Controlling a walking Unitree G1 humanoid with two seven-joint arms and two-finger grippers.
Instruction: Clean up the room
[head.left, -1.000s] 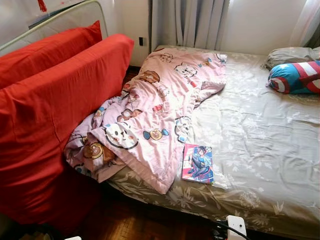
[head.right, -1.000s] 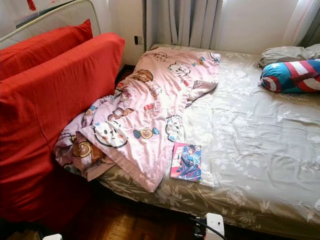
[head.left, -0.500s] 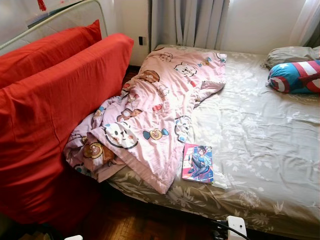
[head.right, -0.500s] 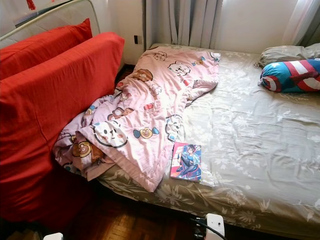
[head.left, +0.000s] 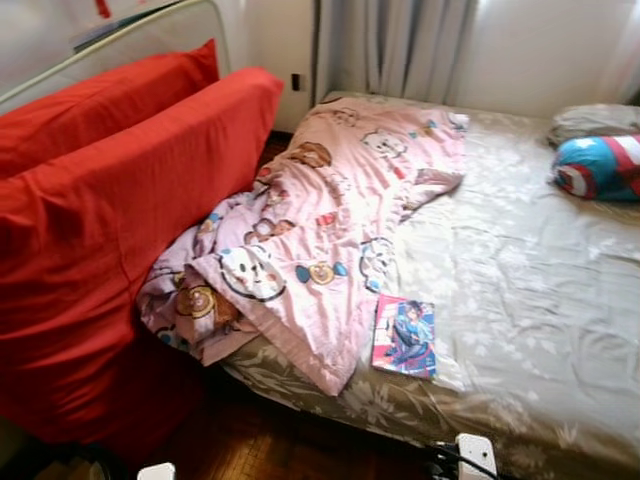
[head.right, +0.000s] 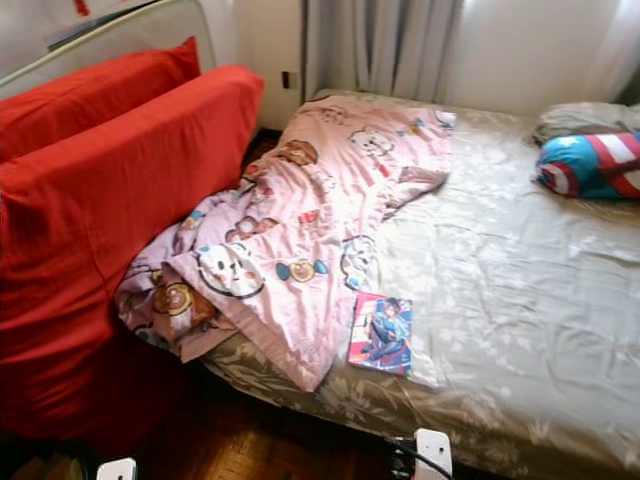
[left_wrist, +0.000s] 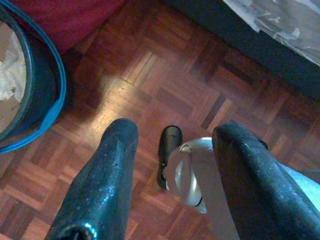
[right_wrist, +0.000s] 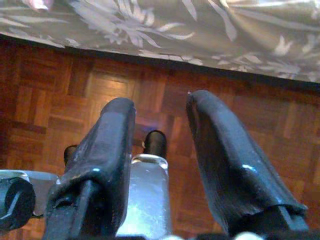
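Left eye view, blanket (head.left: 330, 230), book (head.left: 405, 336), bed (head.left: 530, 300)

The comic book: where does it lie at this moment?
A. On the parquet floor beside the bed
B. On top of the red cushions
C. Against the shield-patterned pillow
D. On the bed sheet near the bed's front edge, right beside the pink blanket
D. The comic book lies flat on the grey floral sheet near the front edge, right beside the pink cartoon blanket.
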